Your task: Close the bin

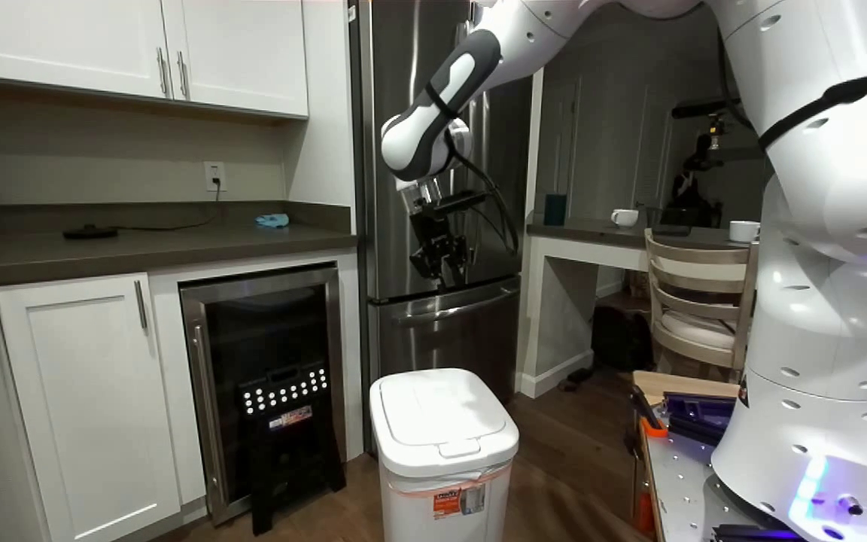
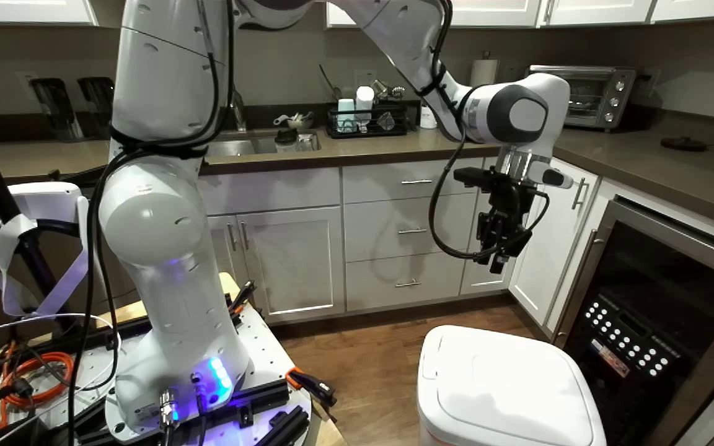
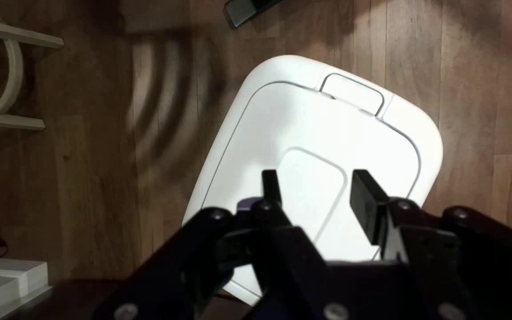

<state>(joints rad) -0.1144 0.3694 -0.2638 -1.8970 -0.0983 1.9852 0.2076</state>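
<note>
The white bin (image 1: 445, 452) stands on the floor with its flat lid (image 1: 433, 410) down, level with the rim. The lid also shows in an exterior view (image 2: 512, 384) and fills the middle of the wrist view (image 3: 311, 129), with its latch tab (image 3: 352, 94) at one end. My gripper (image 1: 445, 275) hangs above the bin, pointing down and apart from the lid; it also shows in an exterior view (image 2: 493, 263). In the wrist view the two fingers (image 3: 313, 186) are spread with nothing between them. The gripper hides part of the lid there.
A black-fronted cooler (image 1: 268, 316) with a black stool (image 1: 290, 436) before it stands beside the bin. A steel fridge (image 1: 433, 331) stands behind. The robot's table (image 1: 678, 482) holds tools. A wooden chair (image 1: 704, 301) stands near the desk.
</note>
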